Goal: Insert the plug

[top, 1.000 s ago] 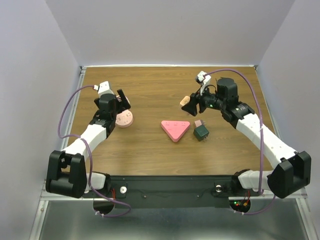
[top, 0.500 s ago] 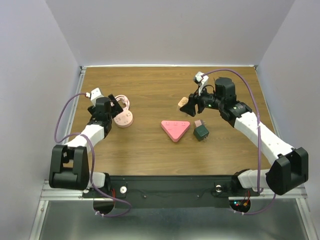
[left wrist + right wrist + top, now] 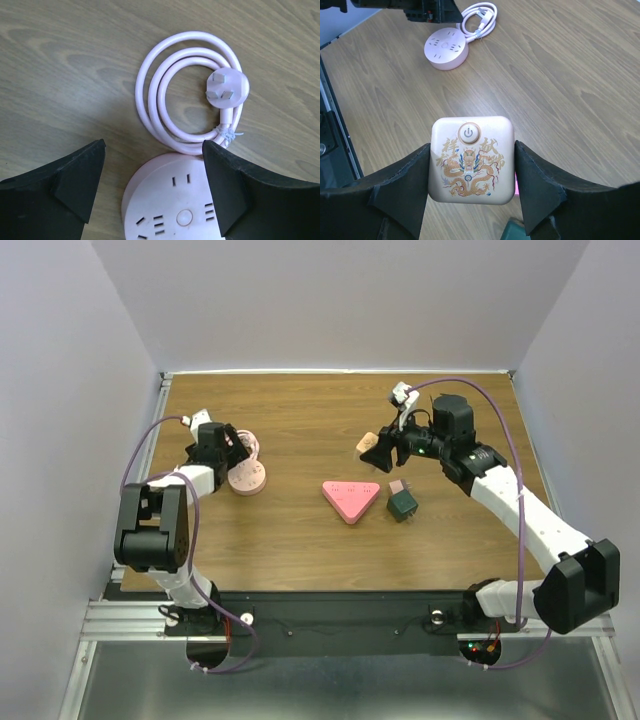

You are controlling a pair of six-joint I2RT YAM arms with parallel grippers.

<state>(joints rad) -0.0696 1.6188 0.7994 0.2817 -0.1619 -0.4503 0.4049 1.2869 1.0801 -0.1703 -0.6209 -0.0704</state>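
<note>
A round pink socket hub (image 3: 180, 200) (image 3: 247, 480) lies on the wooden table, its coiled pink cord (image 3: 165, 100) ending in a white three-pin plug (image 3: 228, 89) that faces up. My left gripper (image 3: 154, 150) (image 3: 226, 445) hovers open over the hub's far edge, a finger on either side, touching nothing. My right gripper (image 3: 471, 146) (image 3: 378, 448) is shut on a square beige plug block (image 3: 471, 159) printed with a dragon and a power button, held above the table right of centre. The hub (image 3: 446, 48) shows far off in that view.
A pink triangular block (image 3: 350, 500) lies at the table's middle. Right beside it is a dark green adapter (image 3: 403, 505) with a small pink piece behind it. Grey walls close in the table on three sides.
The left arm has brought its elbow forward and to the right, with its gripper staying over the pink hub and its jaws narrowing slightly. The right gripper has held the beige block nearly still.
</note>
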